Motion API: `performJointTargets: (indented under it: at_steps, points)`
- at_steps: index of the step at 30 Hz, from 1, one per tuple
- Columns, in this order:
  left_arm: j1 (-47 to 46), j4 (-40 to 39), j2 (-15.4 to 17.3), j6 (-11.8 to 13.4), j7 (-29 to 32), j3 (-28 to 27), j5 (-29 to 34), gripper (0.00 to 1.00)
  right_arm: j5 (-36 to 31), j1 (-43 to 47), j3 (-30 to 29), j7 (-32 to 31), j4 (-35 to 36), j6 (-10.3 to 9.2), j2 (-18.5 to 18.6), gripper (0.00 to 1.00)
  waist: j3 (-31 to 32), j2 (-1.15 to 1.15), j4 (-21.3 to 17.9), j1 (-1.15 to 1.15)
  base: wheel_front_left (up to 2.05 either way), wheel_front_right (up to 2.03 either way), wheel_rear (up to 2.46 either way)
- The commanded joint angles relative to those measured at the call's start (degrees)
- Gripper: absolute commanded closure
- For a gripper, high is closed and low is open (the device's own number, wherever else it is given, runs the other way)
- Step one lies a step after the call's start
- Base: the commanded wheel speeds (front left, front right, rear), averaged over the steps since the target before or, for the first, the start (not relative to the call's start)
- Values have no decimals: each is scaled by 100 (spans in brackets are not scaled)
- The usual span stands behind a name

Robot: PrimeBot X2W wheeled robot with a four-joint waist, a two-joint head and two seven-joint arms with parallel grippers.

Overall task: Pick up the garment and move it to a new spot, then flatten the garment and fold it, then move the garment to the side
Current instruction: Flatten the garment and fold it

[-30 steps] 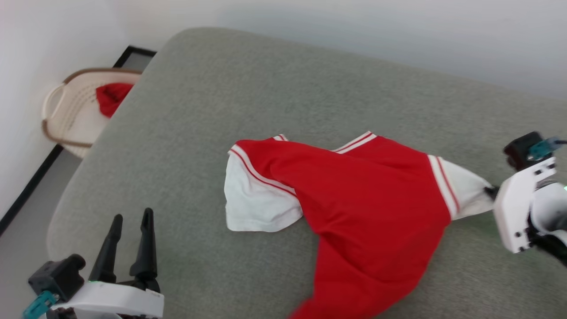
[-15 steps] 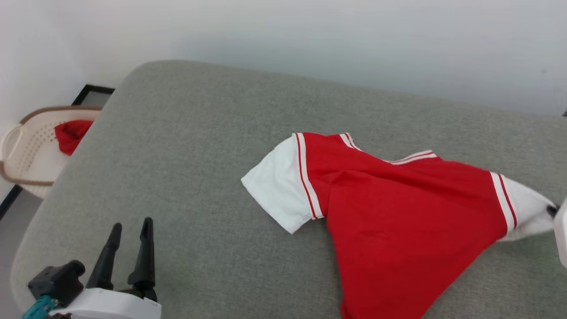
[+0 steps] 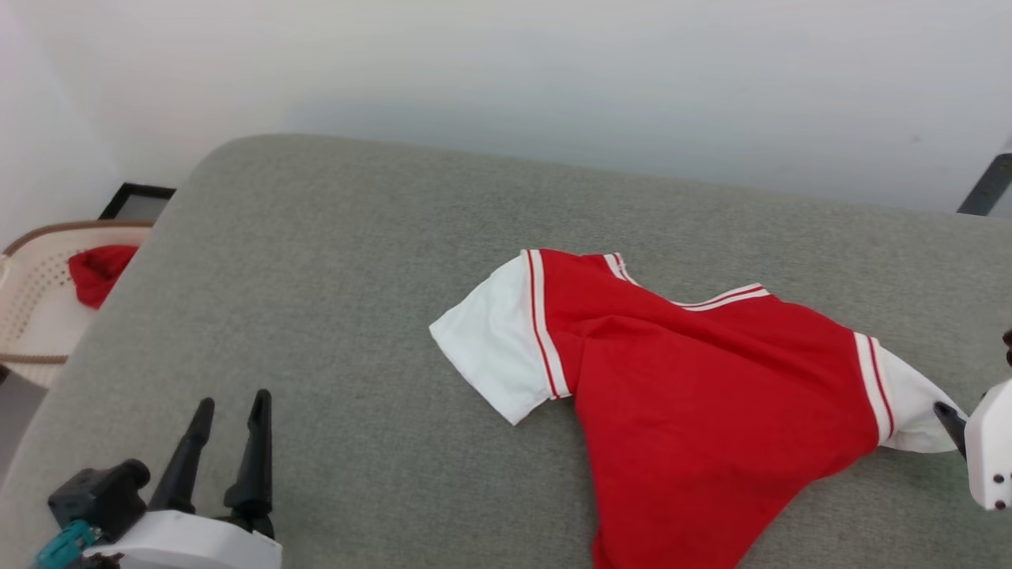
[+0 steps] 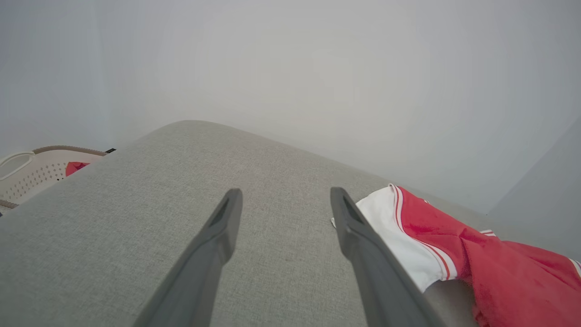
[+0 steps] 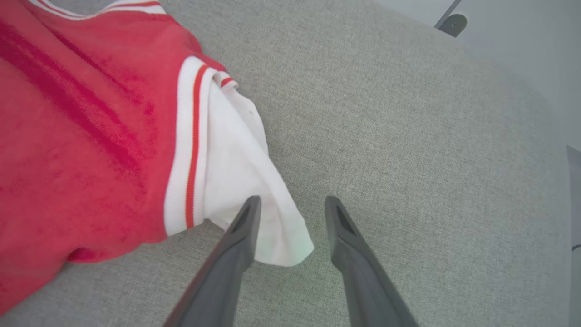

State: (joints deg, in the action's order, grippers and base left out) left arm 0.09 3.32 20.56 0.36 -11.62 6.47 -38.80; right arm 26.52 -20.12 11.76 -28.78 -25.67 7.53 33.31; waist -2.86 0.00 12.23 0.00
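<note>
The red jersey (image 3: 711,411) lies on the grey cushion (image 3: 356,261), back up, twisted and not flat. Its body narrows toward the near edge and runs out of the head view. One white sleeve (image 5: 236,172) reaches out to the right claw (image 5: 292,202), whose fingers are spread wide. The cuff corner lies loose on the cushion between them, touching the inner finger, and nothing is pinched. The other white sleeve (image 4: 399,236) sits just past the inner finger of the left claw (image 4: 281,195), which is parted about as wide, empty, and hovering over bare cushion, well short of the red body.

The move to a new spot looks done, and flattening seems to be the step now in hand. The next move probably calls for each claw to take a sleeve or shoulder edge and draw the cloth apart. The bunched lower hem would then need pulling straight.
</note>
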Motion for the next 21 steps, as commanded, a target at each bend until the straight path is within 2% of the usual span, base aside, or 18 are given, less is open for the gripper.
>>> performJointTargets:
  at_steps: [1, 7, 11, 21]
  points:
    - [60, -36, 43, 26, 23, -23, -7, 0, -35, -91, 16, 40, -1, -7, -16, 0, 38, 0, -85, 0, 0, 0, 0]
    - [120, -181, 183, 53, 134, -84, -45, 0, 8, -148, 12, 190, 307, -7, -56, 0, 128, 0, -354, 0, 0, 0, 0]
    - [145, -295, 304, 69, 228, -164, -96, 0, 52, 45, -146, 383, 724, -7, -217, 0, 208, 0, -583, 0, 0, 0, 0]
    - [178, -578, 655, 132, 605, -364, -255, 0, -210, 957, -723, 940, 2013, -7, -957, 0, 361, 0, -1203, 0, 0, 0, 0]
